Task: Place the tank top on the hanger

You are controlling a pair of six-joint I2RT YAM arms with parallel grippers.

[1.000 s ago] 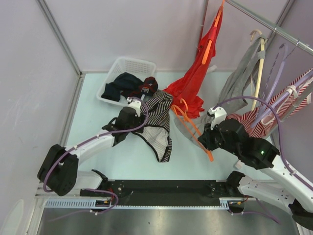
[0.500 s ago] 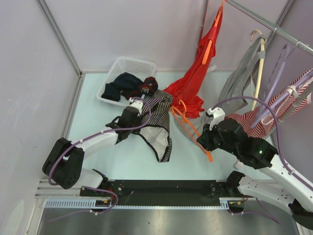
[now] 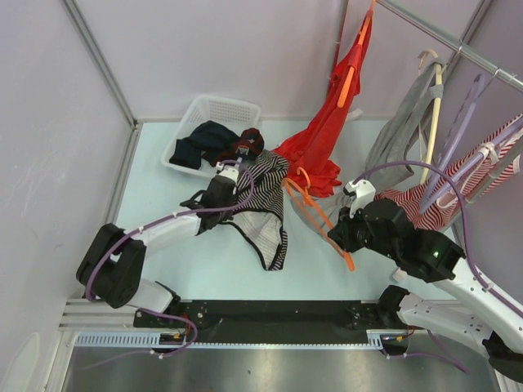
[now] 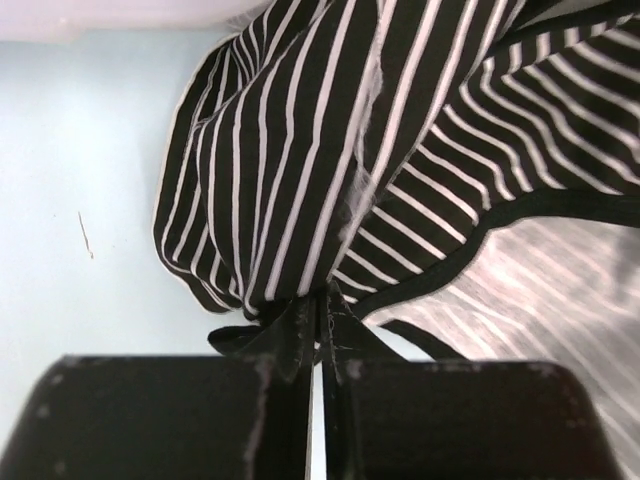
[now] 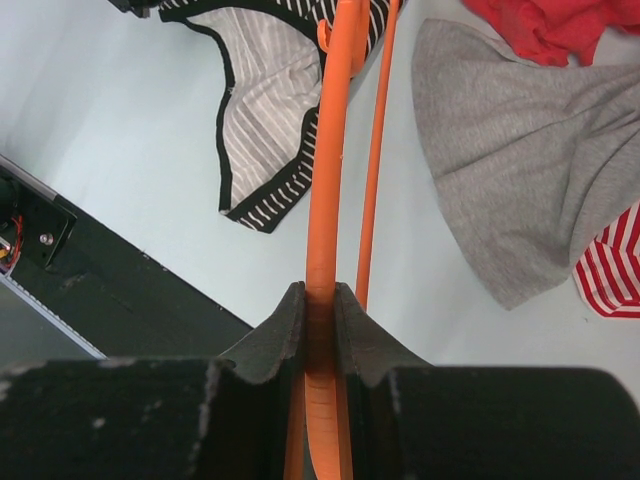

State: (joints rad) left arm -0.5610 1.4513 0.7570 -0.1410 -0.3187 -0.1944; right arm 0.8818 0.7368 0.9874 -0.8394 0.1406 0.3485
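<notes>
2 grips: left fingers (image 4: 305, 362) pinch tank top (image 4: 300, 150) edge; right fingers (image 5: 292, 320) clamp hanger (image 5: 335, 150).

You have a pale green table (image 3: 147, 163) carrying a white basket (image 3: 237, 106) at far left, the tank top (image 3: 265, 220) crumpled mid-table, and a grey garment (image 5: 520, 170) trailing on the right.

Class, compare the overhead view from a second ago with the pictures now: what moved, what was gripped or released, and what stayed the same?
The left gripper moved slightly down and to the right, and shut on the dark edging of the tank top. Nothing was released. The right gripper stayed clamped on the hanger; the hanging red garment did not shift.
</notes>
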